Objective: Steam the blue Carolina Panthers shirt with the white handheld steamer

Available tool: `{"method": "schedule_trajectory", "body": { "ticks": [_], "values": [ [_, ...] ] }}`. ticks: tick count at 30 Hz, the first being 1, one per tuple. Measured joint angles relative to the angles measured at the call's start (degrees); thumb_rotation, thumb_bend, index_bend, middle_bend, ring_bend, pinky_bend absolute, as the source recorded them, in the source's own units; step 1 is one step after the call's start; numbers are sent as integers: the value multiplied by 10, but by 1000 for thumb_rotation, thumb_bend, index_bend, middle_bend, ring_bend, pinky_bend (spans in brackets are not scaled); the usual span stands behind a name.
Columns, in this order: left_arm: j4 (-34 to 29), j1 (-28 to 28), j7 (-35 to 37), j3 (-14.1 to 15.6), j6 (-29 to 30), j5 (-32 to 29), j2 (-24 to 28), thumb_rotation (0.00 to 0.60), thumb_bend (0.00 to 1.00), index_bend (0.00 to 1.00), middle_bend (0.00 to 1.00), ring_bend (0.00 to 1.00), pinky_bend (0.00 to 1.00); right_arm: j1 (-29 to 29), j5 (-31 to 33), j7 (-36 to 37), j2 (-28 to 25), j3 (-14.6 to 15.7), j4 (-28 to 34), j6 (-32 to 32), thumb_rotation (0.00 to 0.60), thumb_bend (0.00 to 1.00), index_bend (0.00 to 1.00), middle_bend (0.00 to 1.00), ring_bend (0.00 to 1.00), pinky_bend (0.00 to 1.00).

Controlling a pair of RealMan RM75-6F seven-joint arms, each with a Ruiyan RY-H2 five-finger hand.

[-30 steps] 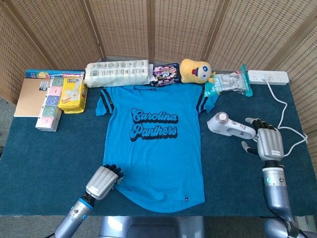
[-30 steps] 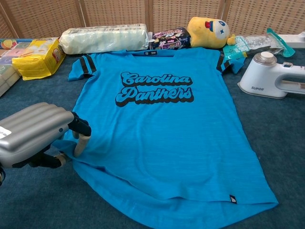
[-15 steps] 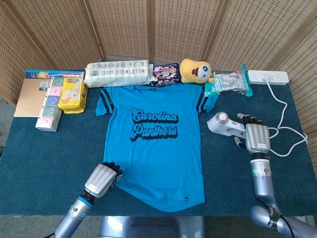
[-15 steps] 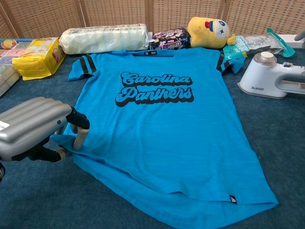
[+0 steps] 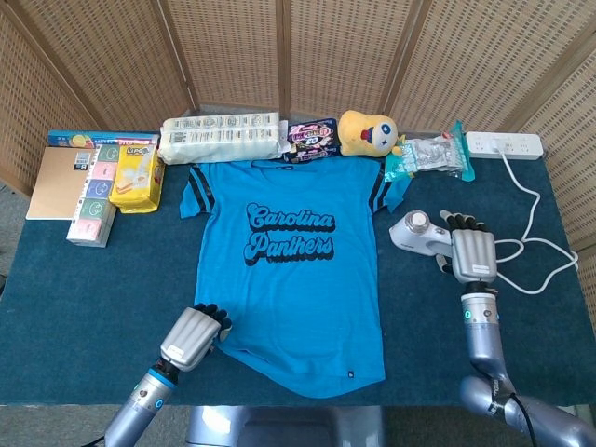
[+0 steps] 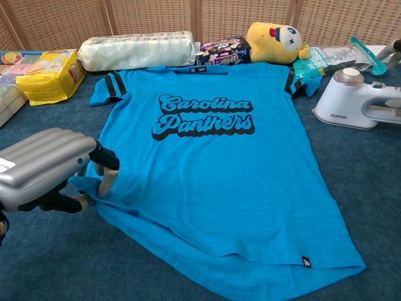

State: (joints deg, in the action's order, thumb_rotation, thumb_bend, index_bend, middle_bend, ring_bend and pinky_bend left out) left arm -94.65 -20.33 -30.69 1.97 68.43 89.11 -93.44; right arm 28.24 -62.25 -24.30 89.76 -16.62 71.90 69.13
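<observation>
The blue Carolina Panthers shirt (image 5: 289, 270) (image 6: 207, 169) lies flat, print up, in the middle of the dark blue table. My left hand (image 5: 193, 337) (image 6: 47, 169) is at its lower left hem, fingers curled and pinching the bunched edge. The white handheld steamer (image 5: 416, 233) (image 6: 351, 100) stands on its base to the right of the shirt. My right hand (image 5: 470, 253) is spread over the steamer's handle and hides it in the head view. In the chest view only its fingertips (image 6: 393, 103) show at the right edge, by the handle. I see no closed grip on the handle.
Along the back stand tissue boxes (image 5: 91, 200), a yellow pack (image 5: 136, 177), a long white package (image 5: 222, 137), a snack bag (image 5: 310, 140), a yellow plush (image 5: 368, 132) and a plastic bag (image 5: 428, 155). A power strip (image 5: 504, 143) trails its cord (image 5: 533, 209) past my right hand.
My right hand has moved left and farther from me, from beside the steamer to over its handle. My left hand has kept hold of the hem, which has shifted slightly.
</observation>
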Motion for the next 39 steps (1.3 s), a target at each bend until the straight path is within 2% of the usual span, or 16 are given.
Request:
{"method": "schedule_trajectory", "body": {
  "ticks": [27, 39],
  "values": [
    [5, -6, -2, 2, -4, -14, -4, 600, 476, 657, 530, 442, 499, 53, 26, -8, 102, -14, -203, -38, 600, 296, 189, 272, 225, 230],
    [10, -8, -1, 2, -8, -20, -9, 600, 476, 656, 530, 441, 498, 75, 30, 4, 150, -23, -297, -62, 600, 358, 210, 284, 233, 213]
  ]
}}
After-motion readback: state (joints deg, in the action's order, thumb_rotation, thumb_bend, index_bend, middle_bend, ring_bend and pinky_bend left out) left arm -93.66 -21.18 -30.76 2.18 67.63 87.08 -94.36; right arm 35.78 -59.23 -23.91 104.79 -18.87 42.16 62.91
